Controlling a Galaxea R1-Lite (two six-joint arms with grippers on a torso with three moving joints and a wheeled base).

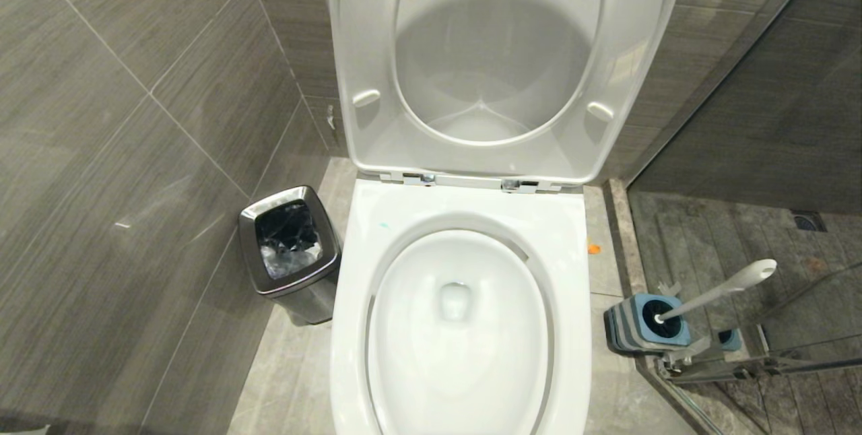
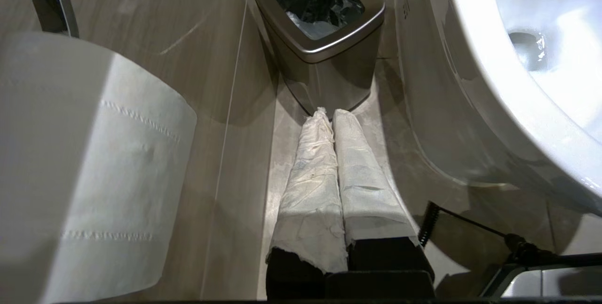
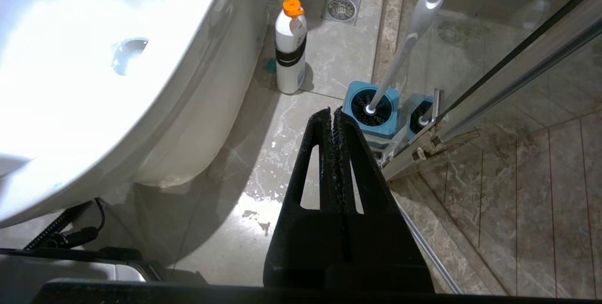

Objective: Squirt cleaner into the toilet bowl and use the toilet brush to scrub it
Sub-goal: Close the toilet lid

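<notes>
- Evidently nothing is in hand: left gripper [image 2: 329, 116], paper-wrapped, and right gripper [image 3: 333, 115] hang closed and empty beside the toilet bowl [image 1: 572, 233].
- Toilet brush [image 3: 404, 50] stands in its holder [image 3: 371, 111], just beyond the right gripper.
- A white bottle [image 3: 290, 54] stands nearby; next, open up and reach.

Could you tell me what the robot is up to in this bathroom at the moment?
Nothing is being handled right now. The toilet bowl stands open, seat and lid up. The toilet brush sits in its blue holder on the floor, beside a white bottle. The left tool and right tool are shut and empty, low on either side of the bowl.
</notes>
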